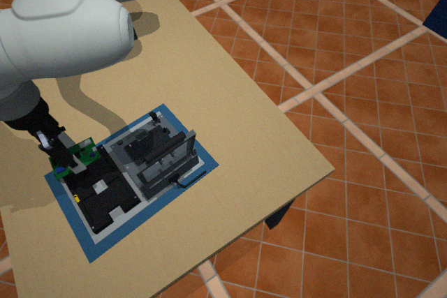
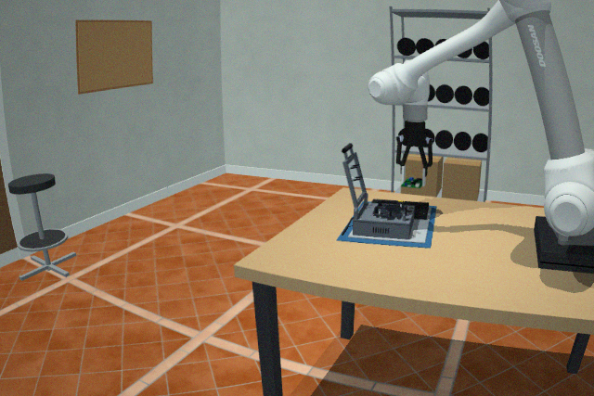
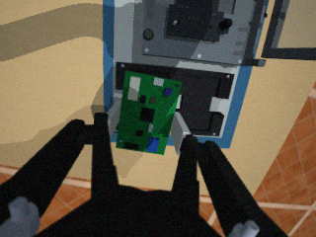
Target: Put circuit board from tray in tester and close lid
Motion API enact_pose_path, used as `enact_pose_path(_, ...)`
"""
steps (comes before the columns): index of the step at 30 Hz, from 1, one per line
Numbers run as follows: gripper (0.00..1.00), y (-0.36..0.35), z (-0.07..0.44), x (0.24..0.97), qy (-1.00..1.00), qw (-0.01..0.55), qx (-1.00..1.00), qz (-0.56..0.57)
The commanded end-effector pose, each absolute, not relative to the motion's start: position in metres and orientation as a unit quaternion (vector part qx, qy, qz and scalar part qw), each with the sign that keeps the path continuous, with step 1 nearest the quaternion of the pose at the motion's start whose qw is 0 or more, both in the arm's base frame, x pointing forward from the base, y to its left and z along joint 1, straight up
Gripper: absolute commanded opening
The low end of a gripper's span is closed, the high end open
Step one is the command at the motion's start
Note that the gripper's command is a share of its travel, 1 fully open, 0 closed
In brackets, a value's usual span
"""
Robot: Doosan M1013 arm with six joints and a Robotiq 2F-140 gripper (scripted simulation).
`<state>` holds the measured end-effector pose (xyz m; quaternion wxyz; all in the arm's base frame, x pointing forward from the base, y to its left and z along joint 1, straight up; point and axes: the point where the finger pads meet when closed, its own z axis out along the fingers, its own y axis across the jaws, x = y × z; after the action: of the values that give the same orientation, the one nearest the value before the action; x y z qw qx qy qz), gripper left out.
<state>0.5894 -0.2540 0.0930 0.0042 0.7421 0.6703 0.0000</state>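
My gripper (image 1: 72, 153) (image 2: 413, 183) (image 3: 146, 116) is shut on the green circuit board (image 1: 86, 158) (image 2: 411, 184) (image 3: 160, 106), gripping its long edges. The board is face up, above the tray's left part in the wrist view. Its white connector (image 3: 134, 88) is at the end toward the tester. The black tray (image 1: 121, 199) (image 3: 199, 114) shows no board in its visible parts. The grey tester (image 1: 119, 154) (image 2: 383, 228) (image 3: 173, 51) stands beside it, lid (image 2: 355, 181) (image 1: 165, 147) upright and open, with a dark handle (image 2: 347, 147). The latch hook (image 1: 154, 116) stands opposite the hinge. No board lies in the tester.
Tray and tester stand on a blue-bordered mat (image 1: 90, 252) (image 2: 432, 226) on the wooden table (image 1: 235, 136) (image 2: 345, 267). The raised lid stands up at the tester's hinge edge, with a thin black bar (image 1: 195, 179) beyond it. A yellow mark (image 1: 76, 197) is on the tray's edge.
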Motion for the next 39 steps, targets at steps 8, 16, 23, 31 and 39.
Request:
enact_pose_path(8, 0.46, -0.254, 0.0931, 0.5894, 0.693, 0.004, 0.721, 0.0)
enact_pose_path(16, 0.46, -0.254, 0.0931, 0.5894, 0.703, 0.004, 0.711, 0.0)
enact_pose_path(23, 0.46, -0.254, 0.0931, 0.5894, 0.707, 0.004, 0.707, 0.0)
enact_pose_path(31, 0.46, -0.254, 0.0931, 0.5894, 0.709, 0.004, 0.705, 0.0)
enact_pose_path(39, 0.46, -0.254, 0.0931, 0.5894, 0.71, 0.004, 0.705, 0.0)
